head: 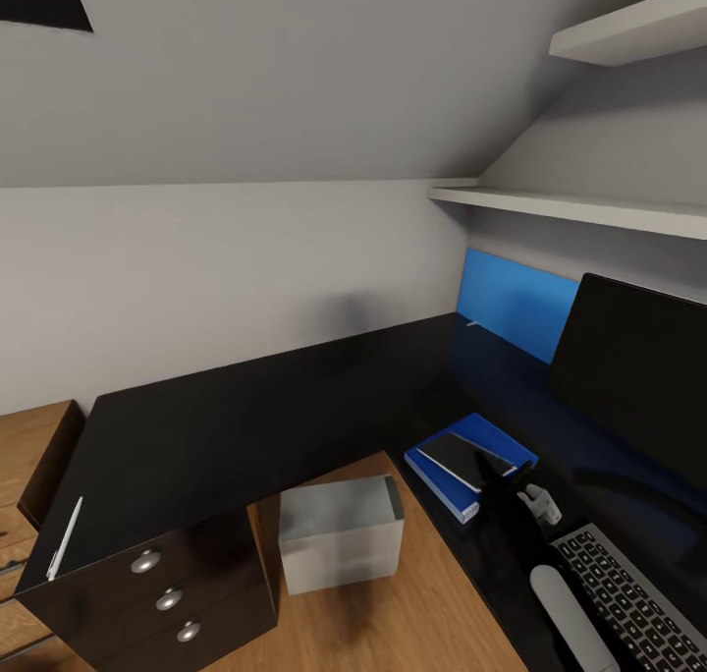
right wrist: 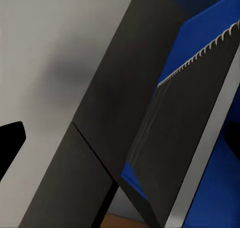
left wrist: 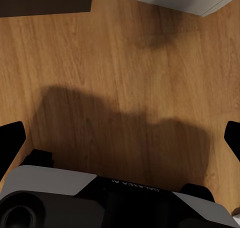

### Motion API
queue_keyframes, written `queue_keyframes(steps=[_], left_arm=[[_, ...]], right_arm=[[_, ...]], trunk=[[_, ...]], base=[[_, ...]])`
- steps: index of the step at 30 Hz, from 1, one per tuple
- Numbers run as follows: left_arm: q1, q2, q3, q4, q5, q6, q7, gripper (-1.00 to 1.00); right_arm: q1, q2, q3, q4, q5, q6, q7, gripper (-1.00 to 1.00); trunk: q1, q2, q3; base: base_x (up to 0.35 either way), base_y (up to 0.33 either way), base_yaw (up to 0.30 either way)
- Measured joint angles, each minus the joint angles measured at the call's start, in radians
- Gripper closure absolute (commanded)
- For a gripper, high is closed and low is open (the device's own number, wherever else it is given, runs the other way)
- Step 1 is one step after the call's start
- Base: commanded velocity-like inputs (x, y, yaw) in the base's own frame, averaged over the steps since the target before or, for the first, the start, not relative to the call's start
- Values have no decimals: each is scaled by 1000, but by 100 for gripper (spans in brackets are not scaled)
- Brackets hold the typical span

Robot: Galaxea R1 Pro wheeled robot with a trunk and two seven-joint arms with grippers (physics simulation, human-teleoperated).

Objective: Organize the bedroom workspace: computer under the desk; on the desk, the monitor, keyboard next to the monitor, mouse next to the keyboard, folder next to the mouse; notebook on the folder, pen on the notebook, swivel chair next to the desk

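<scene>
Dark L-shaped desk [head: 245,426] mid-frame; right gripper [head: 525,490] lower right, angled over notebook [head: 466,456] atop folder [head: 491,434], fingers apart; left gripper [left wrist: 120,138] spread above floor [left wrist: 120,78].

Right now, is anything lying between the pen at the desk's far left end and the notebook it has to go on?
Nothing visible does. The pen lies by the drawers, and bare desk runs from it to the notebook lying on the blue folder.

Head camera overlooks desk [head: 245,426]; right wrist close on notebook [right wrist: 200,123]; left wrist faces floor [left wrist: 120,78].

Both grippers' fingers [left wrist: 10,143] [right wrist: 11,140] spread wide, empty.
</scene>
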State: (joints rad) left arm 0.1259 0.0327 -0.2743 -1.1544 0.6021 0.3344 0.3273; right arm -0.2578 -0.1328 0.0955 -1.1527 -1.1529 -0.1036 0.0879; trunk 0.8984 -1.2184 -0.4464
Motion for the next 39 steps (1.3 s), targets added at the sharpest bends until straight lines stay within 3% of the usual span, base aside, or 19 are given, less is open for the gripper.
queue_keyframes(steps=[5,17,23,26,32,35,39], left_arm=[[0,0,0,0,0,0,1,-100],[0,0,1,5,-1,-1,0,-100],[0,0,0,5,-2,0,-1,-100],[0,-1,0,5,-2,0,-1,-100],[0,-1,1,5,-3,0,0,-100],[0,-1,1,5,-6,0,1,-100],[0,0,2,5,-8,-1,1,-100]], right_arm=[[0,-1,-15,0,-2,-39,-60,-100],[1,-1,-18,-5,-1,-52,-73,-100],[3,-2,-17,-46,0,-24,-97,-100],[24,-2,-15,-124,-1,46,-191,-100],[53,-2,-10,-344,-4,303,-555,-100],[55,-3,-9,-388,-1,393,-631,-100],[58,-2,-8,-402,3,444,-660,-100]], trunk=[[0,0,0],[0,0,0],[-23,42,19],[-34,63,28],[-57,105,47],[-69,126,56],[-84,154,69]], base=[[0,0,0],[0,0,0],[0,0,0],[0,0,0],[0,0,0],[0,0,0],[0,0,0]])
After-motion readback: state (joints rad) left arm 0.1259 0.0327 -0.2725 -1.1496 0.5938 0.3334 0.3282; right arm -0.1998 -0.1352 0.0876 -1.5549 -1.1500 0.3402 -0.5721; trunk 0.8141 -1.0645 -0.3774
